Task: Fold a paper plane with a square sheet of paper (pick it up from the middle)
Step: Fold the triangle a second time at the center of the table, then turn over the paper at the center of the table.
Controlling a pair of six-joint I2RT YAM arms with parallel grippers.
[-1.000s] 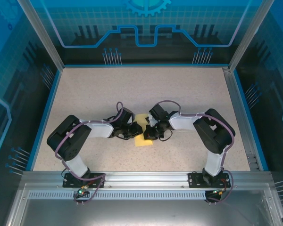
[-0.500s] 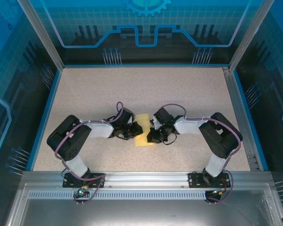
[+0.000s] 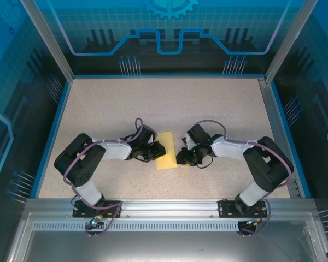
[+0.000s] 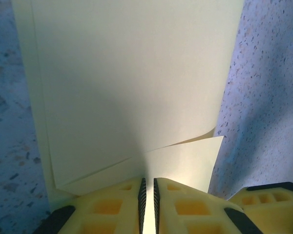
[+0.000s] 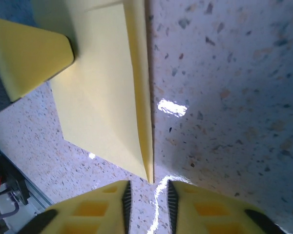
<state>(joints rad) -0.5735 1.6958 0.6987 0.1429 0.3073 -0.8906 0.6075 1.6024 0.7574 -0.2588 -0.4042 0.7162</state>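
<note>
Square sheet of paper [image 3: 167, 151] under left tool [image 4: 147, 184]; right tool [image 5: 147, 189] beside.

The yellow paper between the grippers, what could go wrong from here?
The left gripper is slightly open at the edge of the folded sheet; if it drags, the layers, already offset, could skew. The right gripper is off the sheet, with a sharp corner just ahead; closing there could crumple that corner.

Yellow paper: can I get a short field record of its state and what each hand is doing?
item: folded yellow paper, several layers, lying flat on the table
fold stage: not yet a dart
left hand: slightly open, tips at the paper's left edge; pressing or hovering cannot be told
right hand: narrowly open, empty, beside the paper's right edge
</note>
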